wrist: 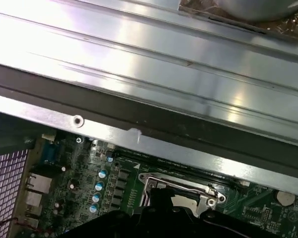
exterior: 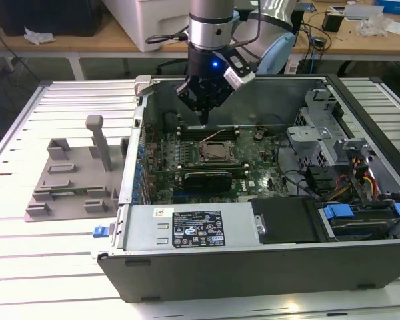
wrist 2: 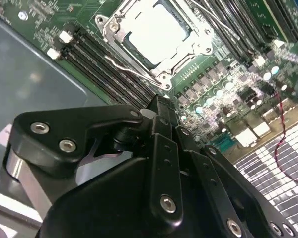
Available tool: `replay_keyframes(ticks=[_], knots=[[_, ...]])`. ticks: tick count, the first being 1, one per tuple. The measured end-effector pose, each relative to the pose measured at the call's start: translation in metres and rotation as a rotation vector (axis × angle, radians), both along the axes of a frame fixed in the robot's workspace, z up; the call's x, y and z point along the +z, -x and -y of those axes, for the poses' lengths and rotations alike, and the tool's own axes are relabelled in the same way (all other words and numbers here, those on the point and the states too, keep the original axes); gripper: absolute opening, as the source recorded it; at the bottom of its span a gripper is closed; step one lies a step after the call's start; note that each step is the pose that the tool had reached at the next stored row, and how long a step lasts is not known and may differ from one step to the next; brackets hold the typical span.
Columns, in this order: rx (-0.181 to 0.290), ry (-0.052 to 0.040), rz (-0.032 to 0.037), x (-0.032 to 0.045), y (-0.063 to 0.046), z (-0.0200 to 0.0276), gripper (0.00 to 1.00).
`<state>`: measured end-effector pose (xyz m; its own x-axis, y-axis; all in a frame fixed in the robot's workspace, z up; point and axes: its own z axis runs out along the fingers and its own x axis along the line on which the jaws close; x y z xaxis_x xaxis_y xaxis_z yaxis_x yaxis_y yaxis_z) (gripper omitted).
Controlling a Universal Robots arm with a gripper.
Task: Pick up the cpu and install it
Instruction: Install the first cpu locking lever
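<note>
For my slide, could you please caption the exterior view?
End effector poised above the chip sitting in its motherboard socket inside the open computer case.

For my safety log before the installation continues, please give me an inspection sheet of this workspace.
Surface: slatted metal table, carrying an open computer case.
Job's things: cpu, a bright square plate lying inside the socket frame.
Clutter: grey plastic fixture on the table, at the exterior view's left.
Grippers: tool hangs over the motherboard, near the socket frame.
Cables: coloured wires inside the case, at the exterior view's right.
Surroundings: wooden benches behind.
</note>
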<state>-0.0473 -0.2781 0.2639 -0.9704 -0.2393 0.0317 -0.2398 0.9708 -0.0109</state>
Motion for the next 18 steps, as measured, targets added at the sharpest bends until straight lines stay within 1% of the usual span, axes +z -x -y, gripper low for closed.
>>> replay_keyframes(ticks=[1,3,9,11,15,18], knots=[[-0.031,0.0007,0.0000,-0.0006,0.0000,0.0000,0.11],[-0.076,0.0040,0.0000,-0.0010,-0.0001,0.0000,0.11],[-0.161,0.0157,0.0003,-0.0014,0.0000,0.0000,0.11],[-0.201,0.0203,0.0003,-0.0015,0.0000,0.0000,0.11],[-0.251,0.0243,0.0003,-0.0016,0.0000,0.0000,0.11],[-0.291,0.0295,0.0004,-0.0017,0.0000,0.0000,0.11]])
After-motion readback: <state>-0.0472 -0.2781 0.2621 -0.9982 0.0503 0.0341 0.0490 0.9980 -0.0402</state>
